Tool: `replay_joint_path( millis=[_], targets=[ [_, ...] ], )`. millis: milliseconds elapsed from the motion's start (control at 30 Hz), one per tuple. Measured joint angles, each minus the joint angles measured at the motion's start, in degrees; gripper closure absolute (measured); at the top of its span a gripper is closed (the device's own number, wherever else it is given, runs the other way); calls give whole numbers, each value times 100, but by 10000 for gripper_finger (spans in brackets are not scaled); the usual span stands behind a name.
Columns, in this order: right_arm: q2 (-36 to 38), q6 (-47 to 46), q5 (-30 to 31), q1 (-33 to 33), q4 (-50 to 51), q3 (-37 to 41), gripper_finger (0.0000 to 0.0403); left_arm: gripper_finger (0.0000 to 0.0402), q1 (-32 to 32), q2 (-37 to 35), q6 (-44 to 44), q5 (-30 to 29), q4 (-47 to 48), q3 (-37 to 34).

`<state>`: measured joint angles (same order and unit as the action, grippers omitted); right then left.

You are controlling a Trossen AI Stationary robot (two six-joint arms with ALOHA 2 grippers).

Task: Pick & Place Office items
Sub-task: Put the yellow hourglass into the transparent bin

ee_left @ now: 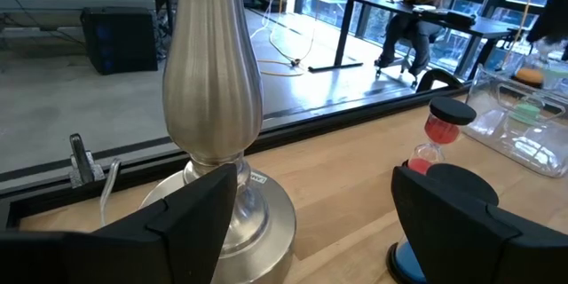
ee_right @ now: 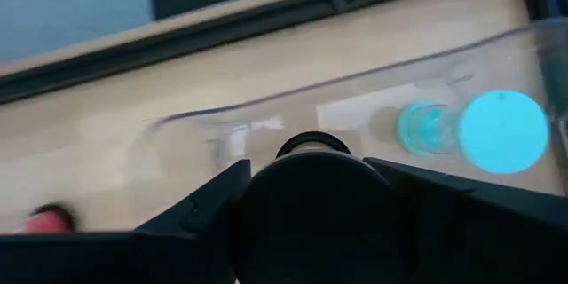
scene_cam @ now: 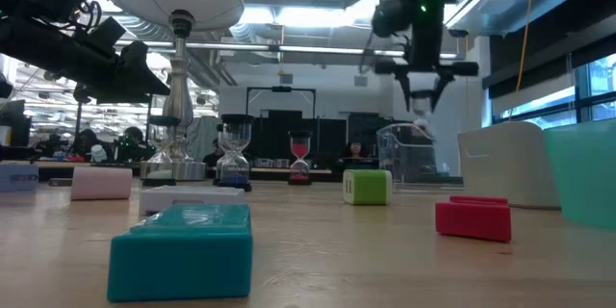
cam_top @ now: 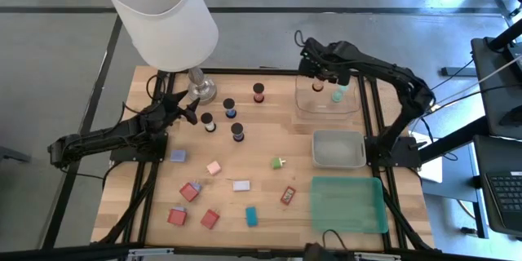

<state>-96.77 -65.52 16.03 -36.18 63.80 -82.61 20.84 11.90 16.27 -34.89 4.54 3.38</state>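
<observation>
My right gripper [cam_top: 323, 76] hangs over the clear tray [cam_top: 326, 108] at the table's far right, shut on a short black-capped cylinder [ee_right: 306, 191]. A mint cylinder [ee_right: 479, 130] lies inside that tray. Several more coloured cylinders with black caps [cam_top: 229, 108] stand upright at the far middle. Small blocks lie flat on the table's near half: lavender [cam_top: 178, 156], pink [cam_top: 214, 167], white [cam_top: 241, 185], green [cam_top: 279, 163], teal [cam_top: 251, 216] and red ones [cam_top: 190, 191]. My left gripper [ee_left: 315, 222] waits open beside the lamp's base [ee_left: 222, 204], touching nothing. My right gripper pinches the black-capped cylinder between its two fingers [ee_right: 209, 209], one on each side of the round black end [ee_right: 306, 164]. The fingers come from above, pointing steeply down. The cylinder hangs clear above the clear tray; its lower part is hidden by its own cap.
A big white-shaded lamp [cam_top: 167, 16] stands at the far left. A grey tray [cam_top: 338, 148] and a green tray [cam_top: 347, 204] sit along the right edge, nearer than the clear one. A black-capped cylinder [ee_left: 441, 133] stands close in front of my left gripper.
</observation>
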Motion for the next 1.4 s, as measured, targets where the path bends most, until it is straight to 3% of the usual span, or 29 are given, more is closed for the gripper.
replay_joint_path(
  millis=[300, 567, 933, 1400],
  targets=[
    [42, -288, -346, -300, -581, 991, 199, 105, 2, -1, 0, 0, 0, 2],
    [44, -926, -188, -378, -1341, 1662, 178, 105, 2, 0, 0, 0, 0, 2],
    [46, -1165, 145, -416, -1494, 1795, 199, 105, 0, -2, 0, 0, 0, 0],
    [46, -1089, 129, -407, -1341, 1783, 123, 105, 2, -2, 0, 0, 0, 2]
  ],
)
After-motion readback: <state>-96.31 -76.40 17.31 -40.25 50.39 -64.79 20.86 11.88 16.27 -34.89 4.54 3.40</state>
